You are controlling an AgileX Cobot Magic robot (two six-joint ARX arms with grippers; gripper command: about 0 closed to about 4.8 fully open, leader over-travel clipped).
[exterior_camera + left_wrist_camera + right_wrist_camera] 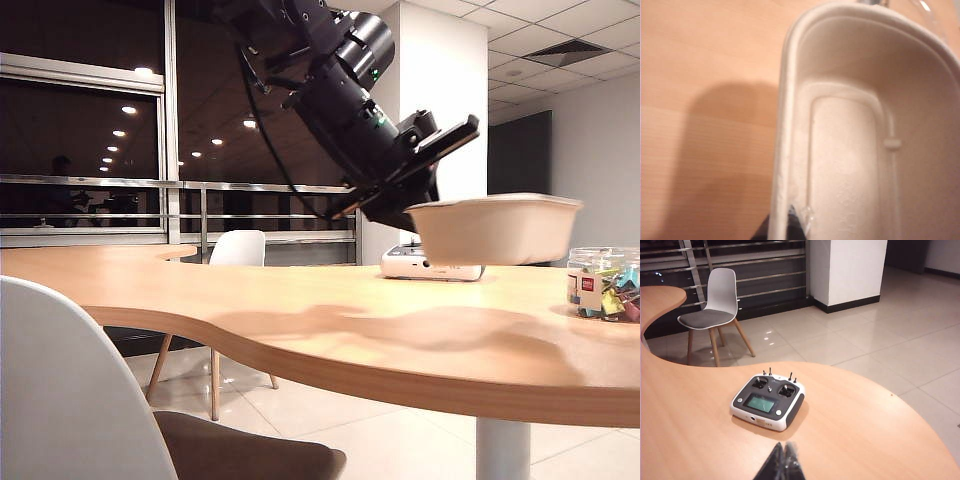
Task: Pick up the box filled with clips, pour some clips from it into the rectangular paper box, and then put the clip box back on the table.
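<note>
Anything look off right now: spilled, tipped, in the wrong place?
Nothing spilled. One oddity: the left gripper holds the empty rectangular paper box by its rim, lifted off the table, while the box filled with clips sits untouched. The right gripper is shut, empty.

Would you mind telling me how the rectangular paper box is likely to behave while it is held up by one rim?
The rectangular paper box, pinched at its rim by the left gripper above the table, is empty, so probably light. Its thin moulded wall may flex and let it sag. The right gripper is shut, empty.
</note>
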